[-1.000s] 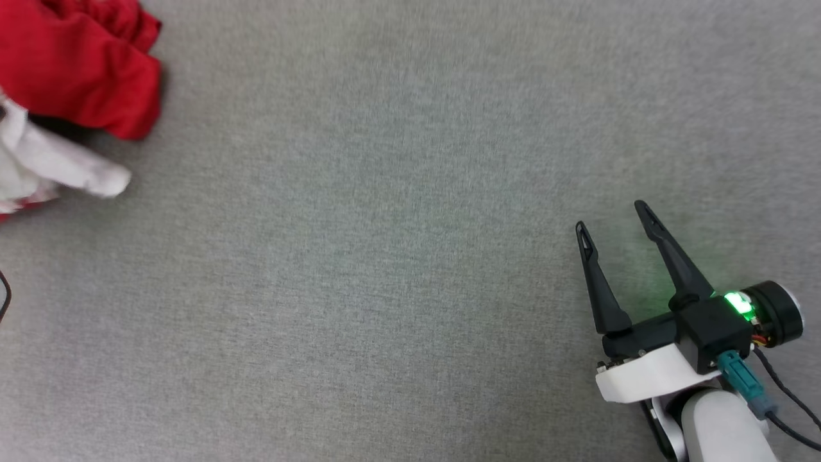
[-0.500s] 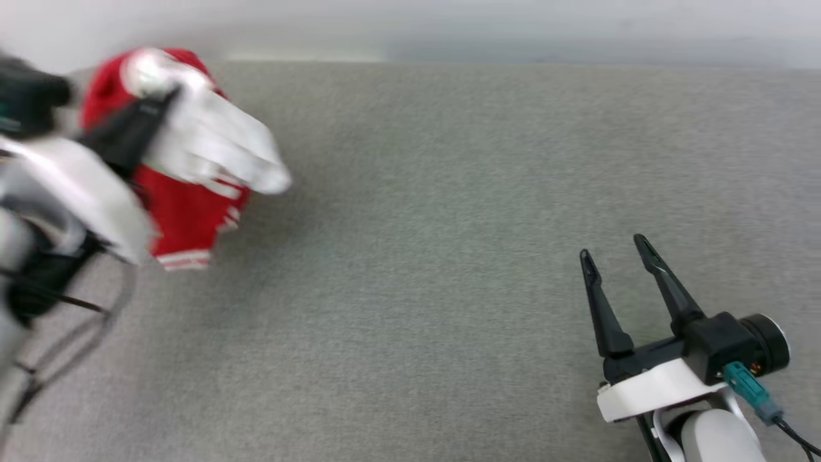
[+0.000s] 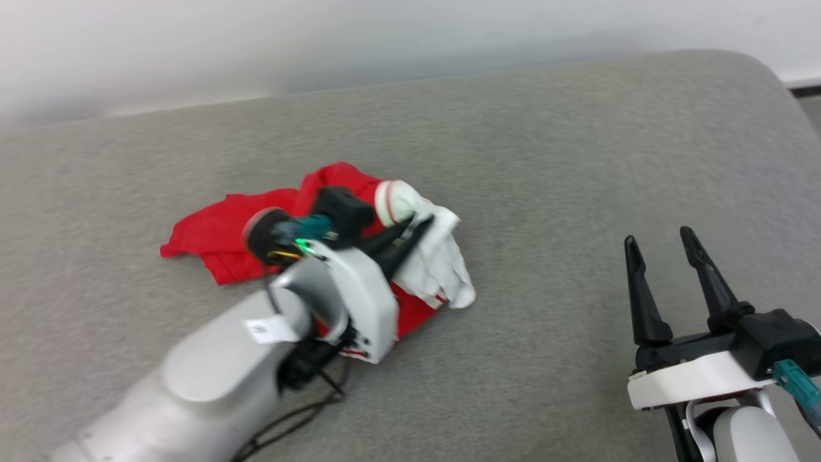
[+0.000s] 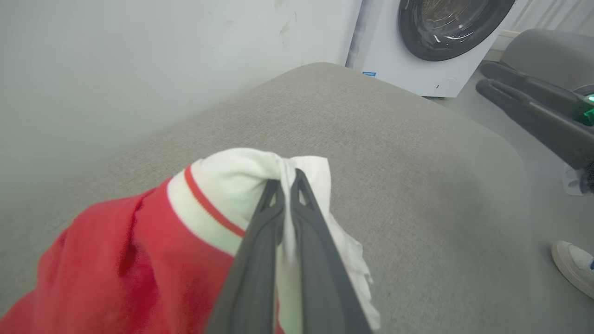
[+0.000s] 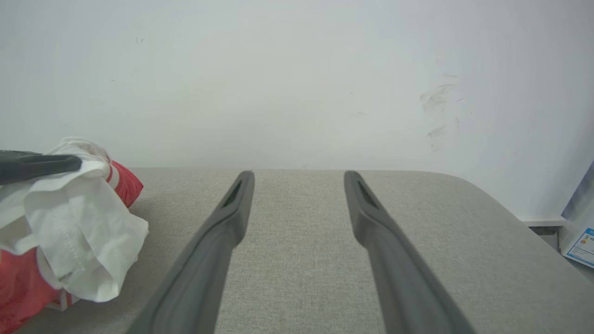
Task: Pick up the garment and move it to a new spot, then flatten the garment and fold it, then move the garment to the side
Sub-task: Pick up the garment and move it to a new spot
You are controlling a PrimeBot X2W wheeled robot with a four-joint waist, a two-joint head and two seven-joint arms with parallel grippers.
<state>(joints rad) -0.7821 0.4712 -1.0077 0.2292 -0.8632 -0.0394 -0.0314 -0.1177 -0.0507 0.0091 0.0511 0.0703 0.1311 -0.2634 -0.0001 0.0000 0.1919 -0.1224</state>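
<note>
The garment (image 3: 218, 234) is a crumpled red top with white cloth at its red-striped hem (image 3: 436, 256). It lies bunched left of the middle of the grey padded surface (image 3: 577, 160). My left gripper (image 3: 420, 224) is shut on the white hem cloth, which drapes down from its fingertips. The left wrist view shows that pinch close up: the left gripper (image 4: 285, 181) clamps white cloth, with the red body (image 4: 116, 260) trailing below. My right gripper (image 3: 659, 237) stands open and empty at the lower right, well apart from the shirt. In the right wrist view the right gripper (image 5: 299, 176) points at the wall and the garment (image 5: 79, 222) is at the left.
The padded surface ends at a white wall (image 3: 321, 45) and has a rounded far right corner (image 3: 763, 70). In the left wrist view a white washing machine (image 4: 431, 41) stands beyond that corner, and a person's shoe (image 4: 573, 271) is on the floor.
The head camera has tilted up, and the wall is now in view. My left arm has come into view carrying the garment by its white hem cloth to the middle of the surface. The right gripper stays open.
</note>
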